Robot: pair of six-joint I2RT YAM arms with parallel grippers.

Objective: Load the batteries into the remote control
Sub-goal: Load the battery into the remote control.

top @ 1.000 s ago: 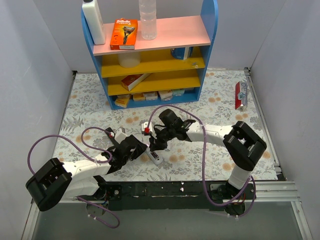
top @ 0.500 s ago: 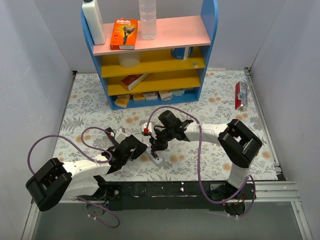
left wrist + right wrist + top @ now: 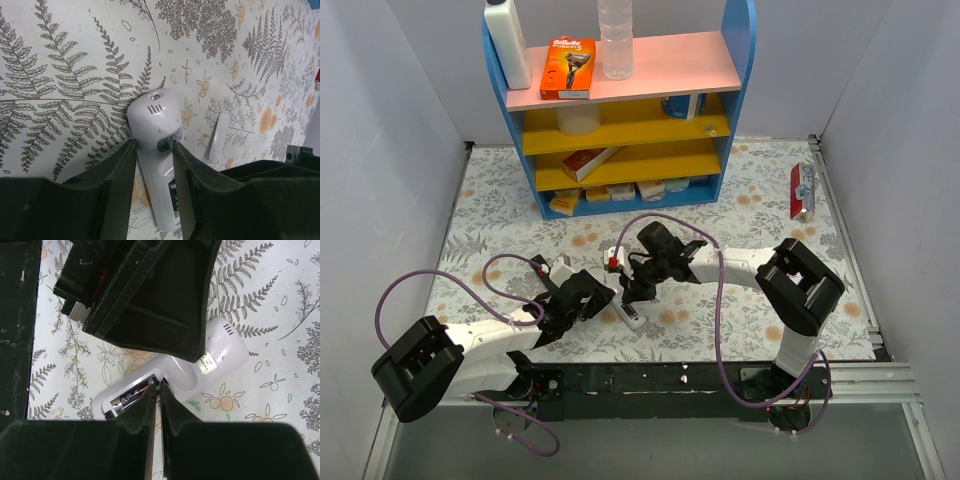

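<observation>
The white remote control (image 3: 152,115) lies face down on the fern-print table, its battery bay open. My left gripper (image 3: 152,144) is shut on its narrow middle, one finger on each side. One dark battery (image 3: 131,397) lies in the bay, and it also shows as a battery (image 3: 173,192) beside my left gripper's right finger. My right gripper (image 3: 161,385) is shut to a thin slit with nothing visible between the fingers, its tips resting at the inner end of the bay. From above, the left gripper (image 3: 603,297) and the right gripper (image 3: 636,290) meet over the remote (image 3: 631,316).
The loose white battery cover (image 3: 217,137) lies on the table just right of the remote. A blue shelf unit (image 3: 620,110) with boxes and bottles stands at the back. A red packet (image 3: 802,190) lies by the right wall.
The right arm's elbow has shifted slightly left and its jaws have narrowed over the battery bay. The left arm and the remote have stayed still.
</observation>
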